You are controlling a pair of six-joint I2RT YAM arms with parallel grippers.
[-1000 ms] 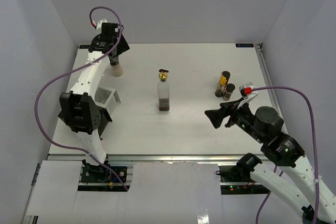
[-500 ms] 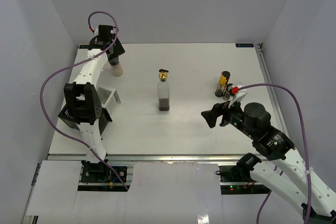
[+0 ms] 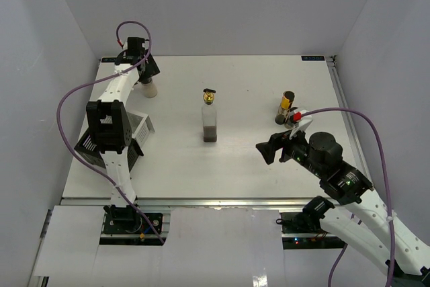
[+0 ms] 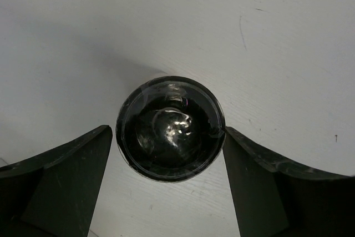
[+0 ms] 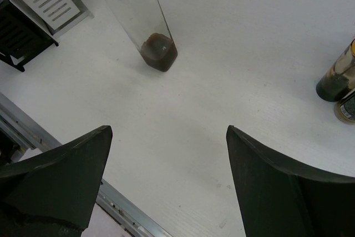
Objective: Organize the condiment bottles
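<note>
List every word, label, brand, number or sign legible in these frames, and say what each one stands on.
None can be read.
Slim dark bottle: a yellow label shows, its print too small to read.
Label at the right wrist view's edge: marks cut off and blurred.
Table's far rim: a small dark strip, unreadable.
Tall square bottle, grey-lidded jar and rack: no text visible.

White table (image 3: 248, 159) — plain grey walls (image 3: 222, 5).
</note>
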